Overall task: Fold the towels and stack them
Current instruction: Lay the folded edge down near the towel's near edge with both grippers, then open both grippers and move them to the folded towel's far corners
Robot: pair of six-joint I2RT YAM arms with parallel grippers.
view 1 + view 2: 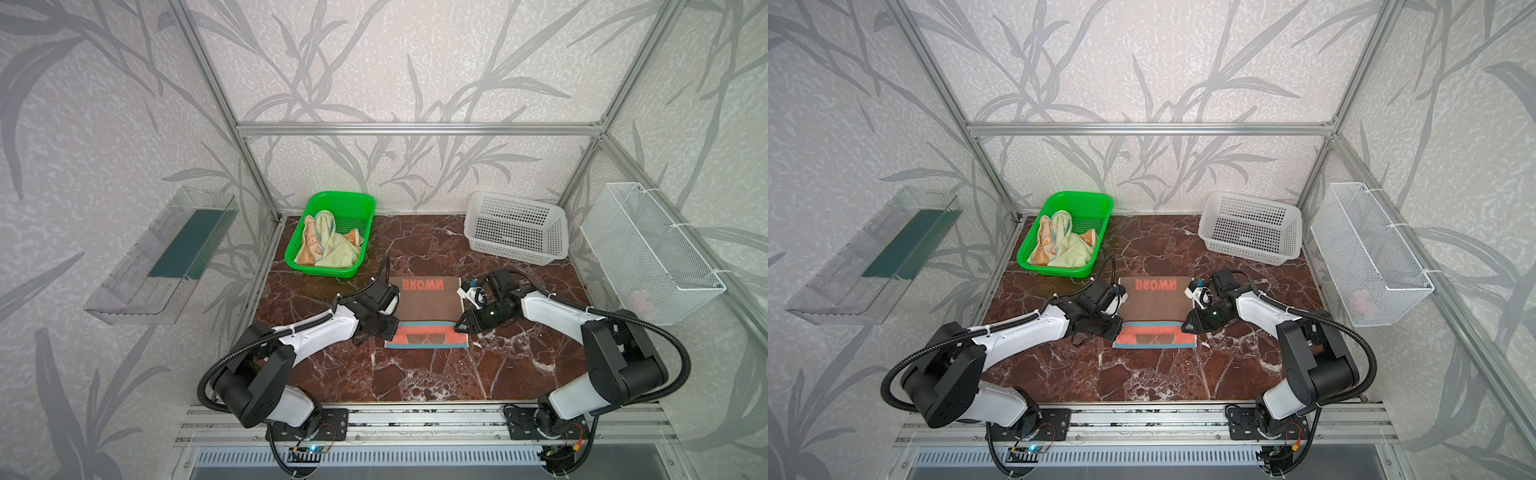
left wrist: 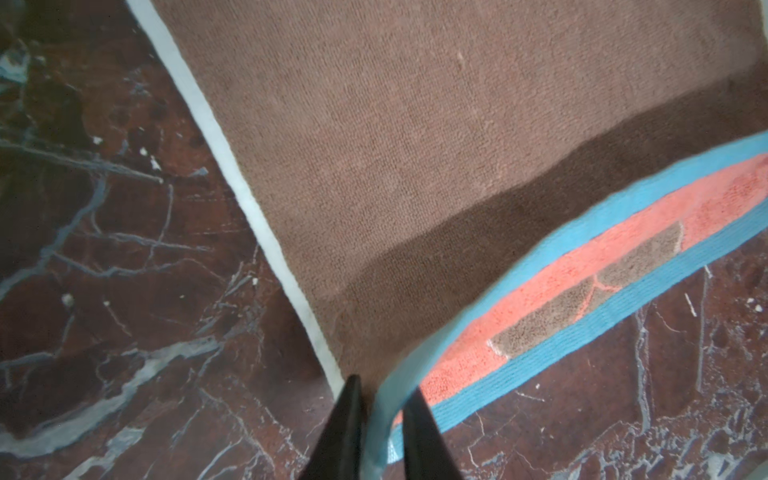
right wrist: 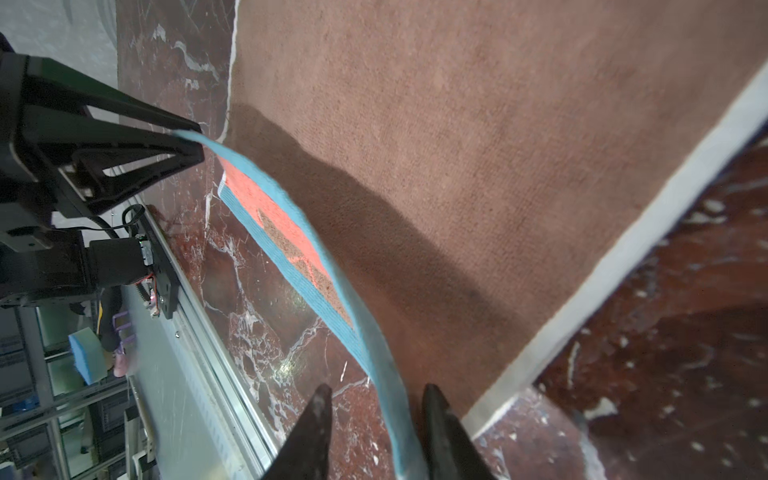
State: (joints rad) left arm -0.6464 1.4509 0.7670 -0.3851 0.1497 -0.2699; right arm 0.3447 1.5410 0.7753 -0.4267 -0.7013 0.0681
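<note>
In both top views the bear towel (image 1: 428, 305) (image 1: 1156, 305) lies folded in half mid-table, brown side up with mirrored red lettering. Its top layer stops short of the bottom one, baring a salmon band (image 1: 428, 337) with teal borders. My left gripper (image 1: 392, 329) (image 2: 384, 392) is at that band's left corner and my right gripper (image 1: 458, 328) (image 3: 376, 395) is at its right corner. Both are open, with the lifted teal edge (image 2: 415, 365) (image 3: 382, 365) running loosely between the fingers. The pale yellow towel (image 1: 337, 254) and the orange-cream towel (image 1: 307, 245) lie crumpled in the green basket (image 1: 345, 195).
A white perforated basket (image 1: 515, 226) stands at the back right of the marble table (image 1: 415, 374). A white wire basket (image 1: 652, 249) hangs on the right wall and a clear shelf (image 1: 162, 257) on the left wall. Aluminium rails run along the front edge.
</note>
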